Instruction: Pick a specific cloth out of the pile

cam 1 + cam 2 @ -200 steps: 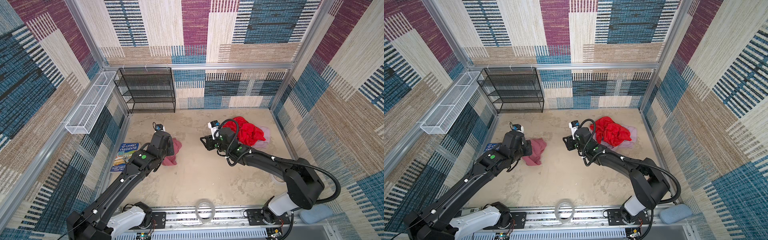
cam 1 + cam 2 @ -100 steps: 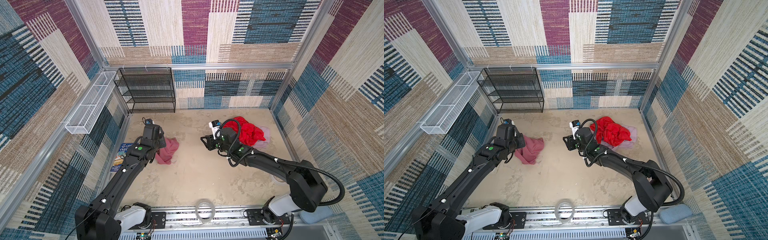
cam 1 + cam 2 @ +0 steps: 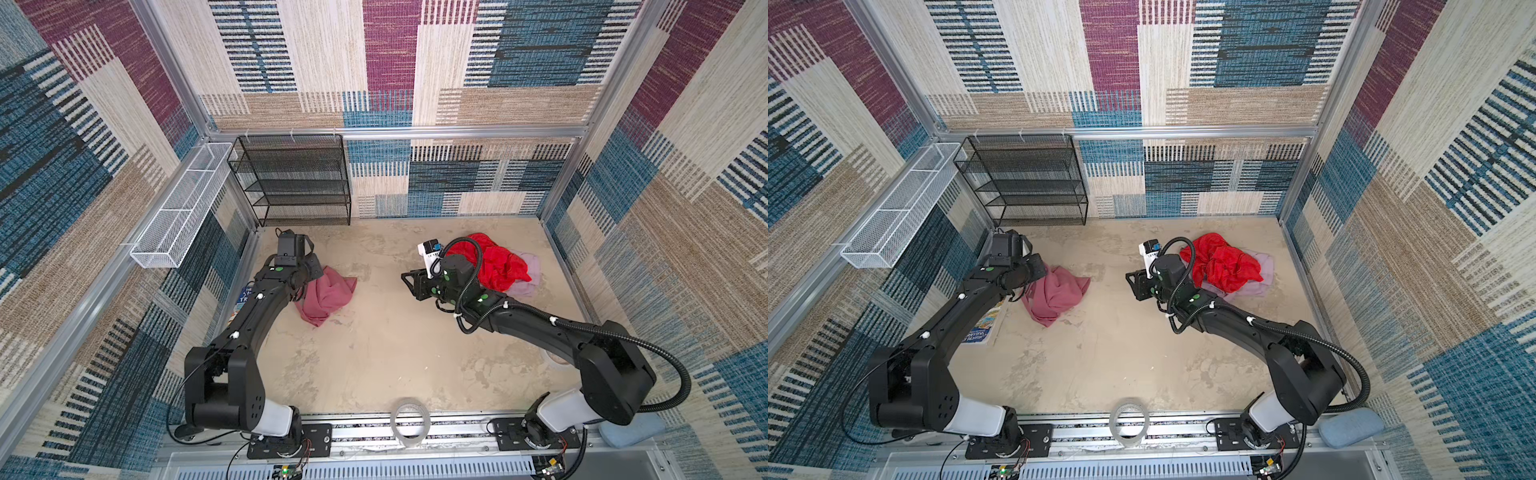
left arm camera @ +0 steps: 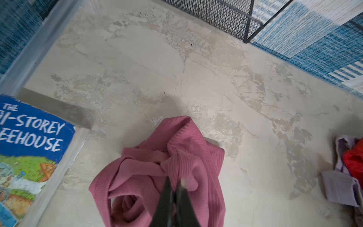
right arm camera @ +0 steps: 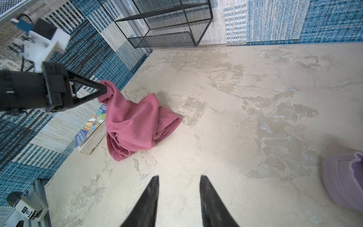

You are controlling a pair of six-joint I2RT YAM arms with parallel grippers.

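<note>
In both top views the left arm (image 3: pixel 951 311) covers most of the blue picture book (image 3: pixel 982 330) at the left. Beside it the ribbed dusty rose-pink cloth (image 5: pixel 135 121) sags to the floor (image 5: pixel 235 118), one bunched corner pinched in the left gripper (image 5: pixel 105 89); both wrist views show this clearly. The right gripper (image 5: pixel 178 177) stands spread, empty. Far right, its arm partly hides the pile of red and lilac cloths (image 3: pixel 503 266).

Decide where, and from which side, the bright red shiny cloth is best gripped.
Probably pinch a raised fold on top of the crumpled bright red shiny cloth, coming down from above. It lies heaped over the pale lilac cloth, so a low sideways approach might catch that too.
</note>
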